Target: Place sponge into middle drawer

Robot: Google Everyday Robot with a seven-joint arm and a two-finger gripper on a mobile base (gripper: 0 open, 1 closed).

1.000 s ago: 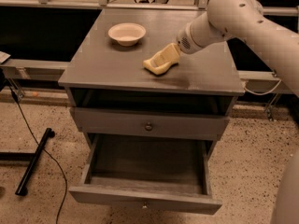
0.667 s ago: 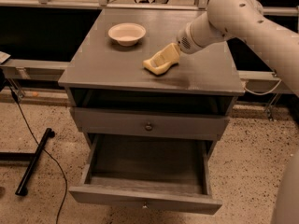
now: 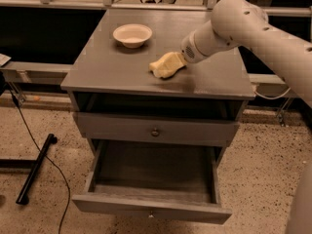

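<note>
The pale yellow sponge (image 3: 165,65) is on the grey cabinet top (image 3: 112,67), right of centre, its right end tilted up into my gripper (image 3: 178,60). The gripper reaches in from the right at the end of the white arm (image 3: 243,26) and is open at the sponge's right end; the fingers are mostly hidden behind the sponge. The middle drawer (image 3: 151,206) is pulled wide open below and towards the front, showing its plank floor with nothing in it. It lies well below and in front of the sponge.
A round cream bowl (image 3: 132,35) stands at the back left of the cabinet top. A shut drawer front with a dark knob (image 3: 155,131) sits above the open drawer. A black stand leg (image 3: 35,168) and a cable lie on the floor to the left.
</note>
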